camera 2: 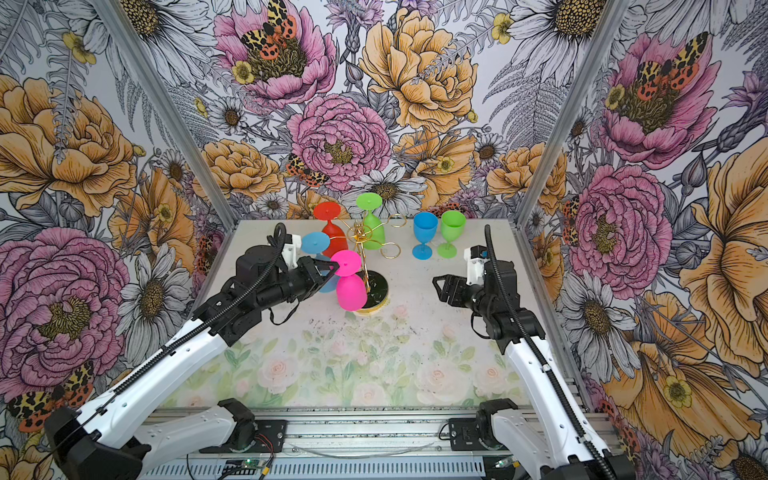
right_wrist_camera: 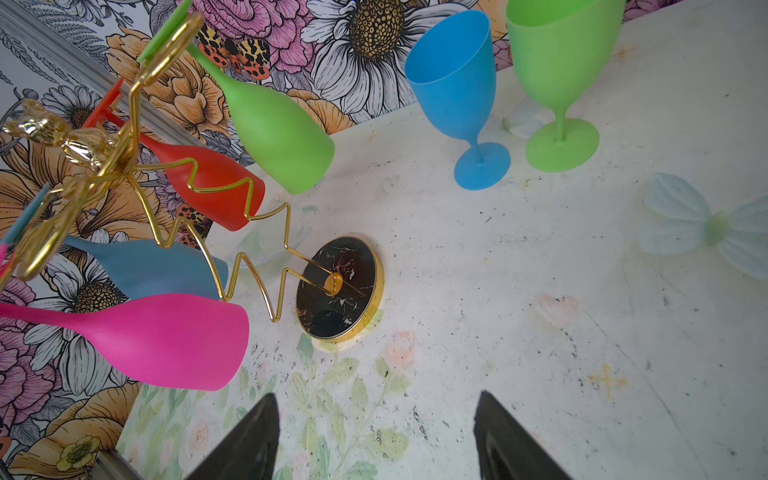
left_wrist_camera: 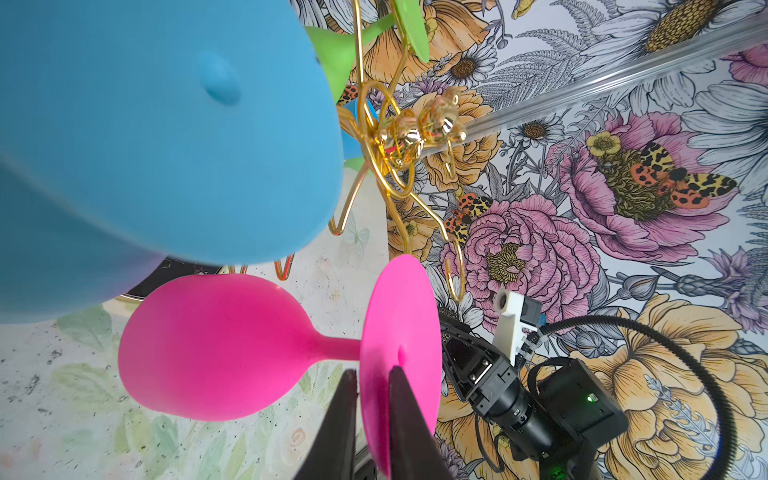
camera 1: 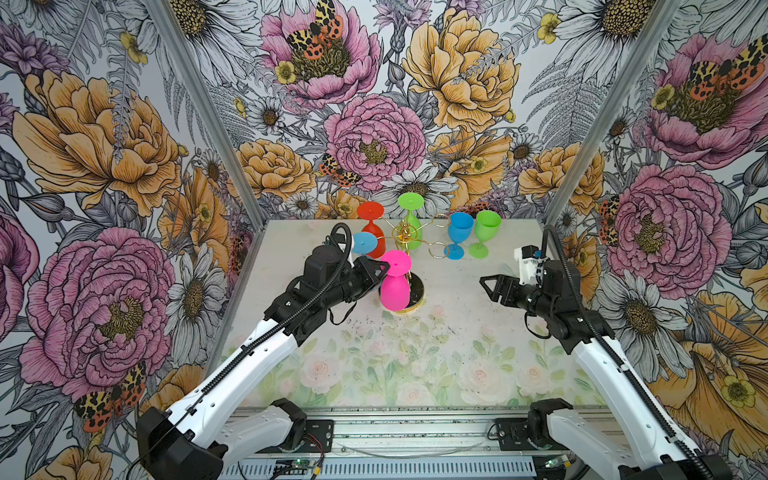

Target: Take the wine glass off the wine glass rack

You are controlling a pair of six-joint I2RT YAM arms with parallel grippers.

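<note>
The gold wire wine glass rack (camera 1: 405,237) stands on its round black base (right_wrist_camera: 338,286) at the middle back of the table. A pink wine glass (camera 1: 395,291) hangs bowl-down at the rack's front, seen also in the wrist views (left_wrist_camera: 216,349) (right_wrist_camera: 158,340). My left gripper (camera 1: 384,270) (left_wrist_camera: 372,372) is closing on the pink glass's flat foot, one finger to each face of the disc. My right gripper (camera 1: 487,289) (right_wrist_camera: 377,395) hovers open over the table to the right of the rack, holding nothing.
Red (camera 1: 372,232), green (camera 1: 410,216) and light blue (camera 1: 363,243) glasses hang upside down on the rack's other arms. A blue glass (camera 1: 459,235) and a green glass (camera 1: 485,232) stand upright at the back right. Flowered walls close in the table on three sides.
</note>
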